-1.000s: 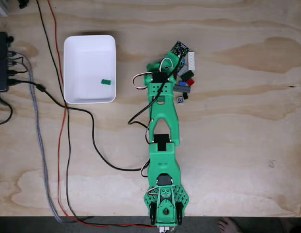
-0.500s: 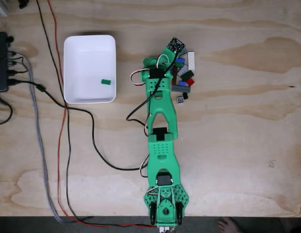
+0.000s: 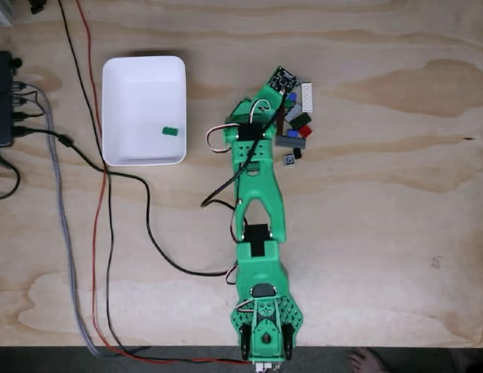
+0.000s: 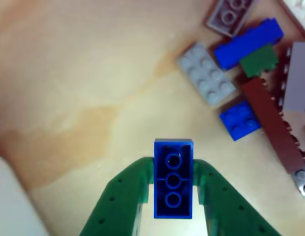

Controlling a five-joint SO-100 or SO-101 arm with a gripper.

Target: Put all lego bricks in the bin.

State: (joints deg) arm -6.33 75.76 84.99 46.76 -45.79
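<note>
Green robot arm carrying one blue brick, most lego bricks not yet in the bin

Fixed view from above: a white bin (image 3: 144, 109) sits on the wooden table (image 3: 381, 233) holding a single green brick (image 3: 170, 131); a cluster of lego bricks (image 3: 298, 124) lies well apart to its right, beside the arm's head. Other view, looking down past the jaws (image 4: 173, 184): they are closed on a blue brick (image 4: 173, 178), underside up, above bare table, with loose bricks at upper right. Judged progress: one binned, one in hand, many left
</note>
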